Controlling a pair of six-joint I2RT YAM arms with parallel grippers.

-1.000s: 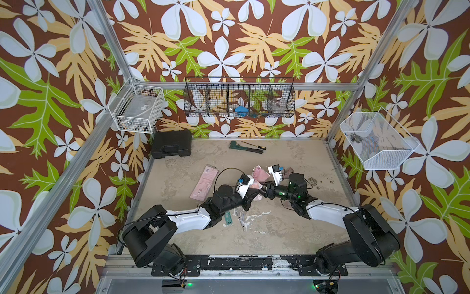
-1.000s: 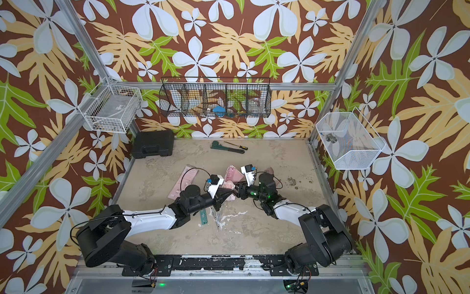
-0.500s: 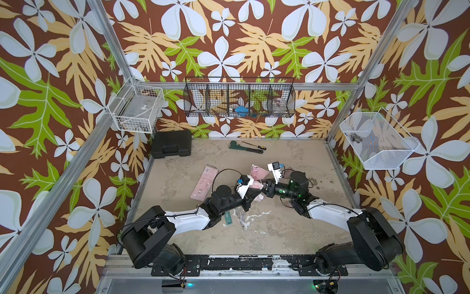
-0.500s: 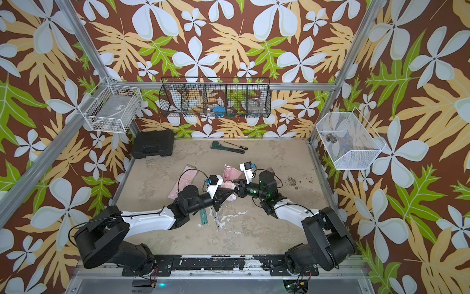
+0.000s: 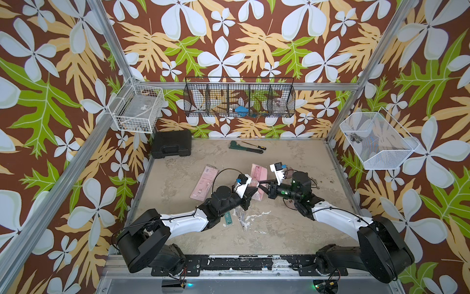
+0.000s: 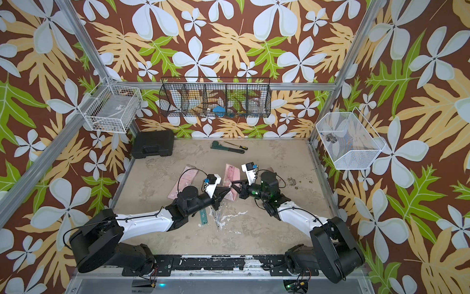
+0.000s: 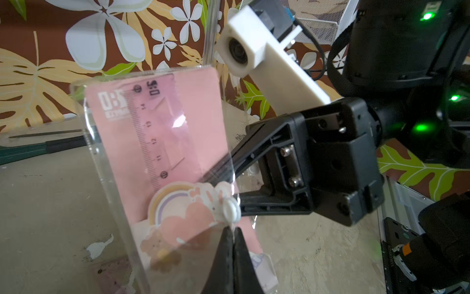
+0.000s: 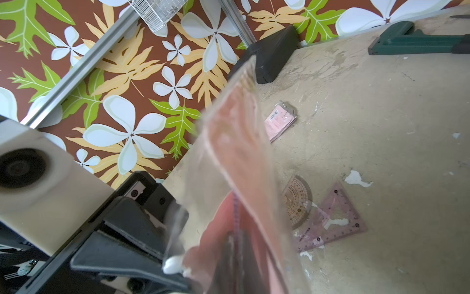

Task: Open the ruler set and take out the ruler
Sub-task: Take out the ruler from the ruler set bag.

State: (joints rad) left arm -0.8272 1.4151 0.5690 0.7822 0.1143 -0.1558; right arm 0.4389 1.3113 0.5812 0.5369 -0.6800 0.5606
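Observation:
The ruler set is a clear pouch with a pink card, and both grippers hold it up off the table. Through its clear front I see the pink see-through ruler. My left gripper is shut on the pouch's edge just beside the white snap button. My right gripper reaches into the pouch and is shut on the ruler's edge. In both top views the pouch stands between the left gripper and the right gripper, which meet tip to tip.
A second pink pouch lies flat to the left. A green ruler lies on the table under the left arm, a protractor and a set square under the grippers. A black case and a pipe wrench sit at the back.
My right gripper's jaws have closed from part open to shut, with the fingers inside the pouch. The left gripper has kept its grip, and both arms have hardly moved.

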